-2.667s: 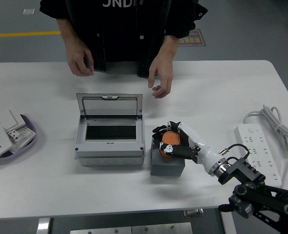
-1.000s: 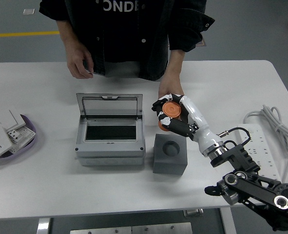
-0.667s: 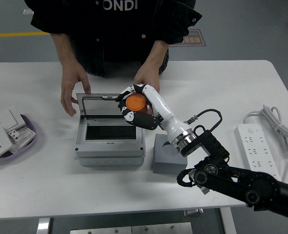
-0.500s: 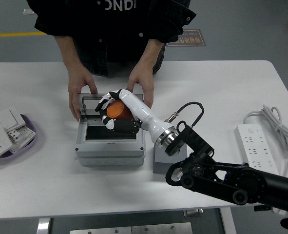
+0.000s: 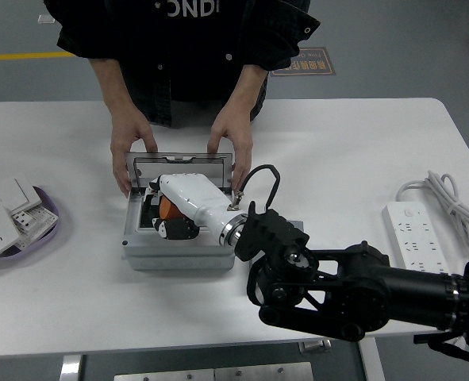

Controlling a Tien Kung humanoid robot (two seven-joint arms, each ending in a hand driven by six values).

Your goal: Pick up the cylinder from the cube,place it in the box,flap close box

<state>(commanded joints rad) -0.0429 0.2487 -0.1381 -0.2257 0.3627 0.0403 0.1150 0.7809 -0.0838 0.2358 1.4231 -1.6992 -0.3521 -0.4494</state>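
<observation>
Cylinder [image 5: 164,208], lifted off the grey cube moments ago, is now held low inside the open box [image 5: 178,252] by the curled right hand [image 5: 175,214], so release is judged imminent.

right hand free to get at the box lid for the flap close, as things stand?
Probably not yet. The right hand is down inside the box, shut on the orange cylinder. The lid stands open behind it, with the person's hands gripping both its ends.
</observation>
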